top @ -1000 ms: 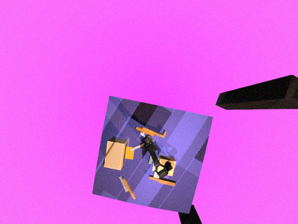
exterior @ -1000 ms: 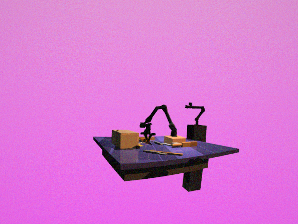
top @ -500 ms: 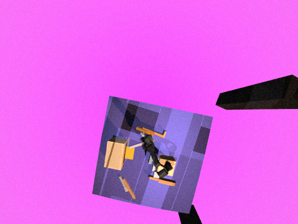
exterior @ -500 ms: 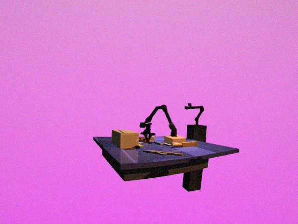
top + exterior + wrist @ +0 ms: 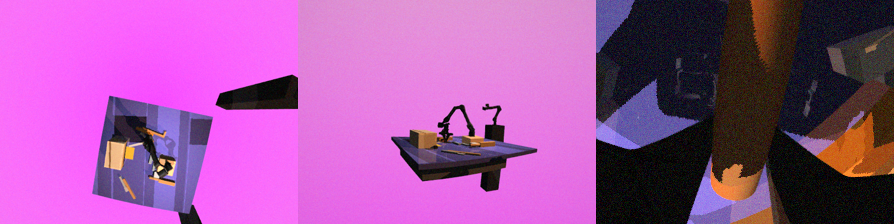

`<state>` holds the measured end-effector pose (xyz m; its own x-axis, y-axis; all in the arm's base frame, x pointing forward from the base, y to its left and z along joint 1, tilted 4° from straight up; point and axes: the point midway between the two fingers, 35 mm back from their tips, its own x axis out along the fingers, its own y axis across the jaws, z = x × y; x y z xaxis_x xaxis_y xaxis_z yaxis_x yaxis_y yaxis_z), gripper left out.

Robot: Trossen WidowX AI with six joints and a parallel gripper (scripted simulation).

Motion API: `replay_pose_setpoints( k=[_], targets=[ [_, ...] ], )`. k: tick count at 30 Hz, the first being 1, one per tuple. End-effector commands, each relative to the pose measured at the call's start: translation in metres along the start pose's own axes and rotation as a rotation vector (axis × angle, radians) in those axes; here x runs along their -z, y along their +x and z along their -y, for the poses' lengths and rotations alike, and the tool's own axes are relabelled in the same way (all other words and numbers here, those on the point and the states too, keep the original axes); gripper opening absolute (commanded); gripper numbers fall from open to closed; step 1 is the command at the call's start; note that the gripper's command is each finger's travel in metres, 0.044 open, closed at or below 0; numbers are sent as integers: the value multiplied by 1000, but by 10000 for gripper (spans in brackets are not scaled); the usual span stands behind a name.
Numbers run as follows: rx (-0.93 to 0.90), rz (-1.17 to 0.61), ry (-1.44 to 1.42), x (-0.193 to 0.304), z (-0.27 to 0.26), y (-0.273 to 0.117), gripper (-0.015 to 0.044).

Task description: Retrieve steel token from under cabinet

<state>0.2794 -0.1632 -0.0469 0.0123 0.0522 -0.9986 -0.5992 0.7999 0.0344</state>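
Note:
The tan cabinet (image 5: 116, 155) (image 5: 428, 140) stands at the table's left. The yellow marked area (image 5: 130, 153) lies in front of it. The steel token cannot be made out. My gripper (image 5: 146, 143) (image 5: 445, 140) (image 5: 741, 127) is low over the table, to the right of the marked area. It is shut on a round orange-brown handle (image 5: 753, 100), which passes between the fingers in the wrist view. A pale rod (image 5: 136, 144) reaches from the gripper towards the cabinet, past the marked area's upper edge. Its join to the handle is hidden.
An orange bar with a bent end (image 5: 156, 133) lies close beyond the gripper. A grey bar (image 5: 123, 183) and an orange bar (image 5: 129, 189) lie below the marked area. Grey pieces (image 5: 150, 159) and another orange bar (image 5: 166, 182) lie near the arm's tan base block (image 5: 472, 139).

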Motion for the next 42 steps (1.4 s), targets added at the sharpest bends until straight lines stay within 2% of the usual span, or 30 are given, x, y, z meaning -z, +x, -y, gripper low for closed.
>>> replay_pose_setpoints(
  k=[1,2,5,8,19,23,32,36,42],
  targets=[
    [0,0,-3,0,0,0,184],
    [0,0,-3,0,0,0,200],
    [0,0,0,0,0,0,200],
    [6,2,0,0,0,0,270],
    [6,2,0,0,-1,2,270],
    [1,1,0,1,-1,2,165],
    [1,1,0,1,-1,2,104],
    [1,1,0,1,-1,2,0],
    [2,1,10,-3,-1,2,0]
  ],
)
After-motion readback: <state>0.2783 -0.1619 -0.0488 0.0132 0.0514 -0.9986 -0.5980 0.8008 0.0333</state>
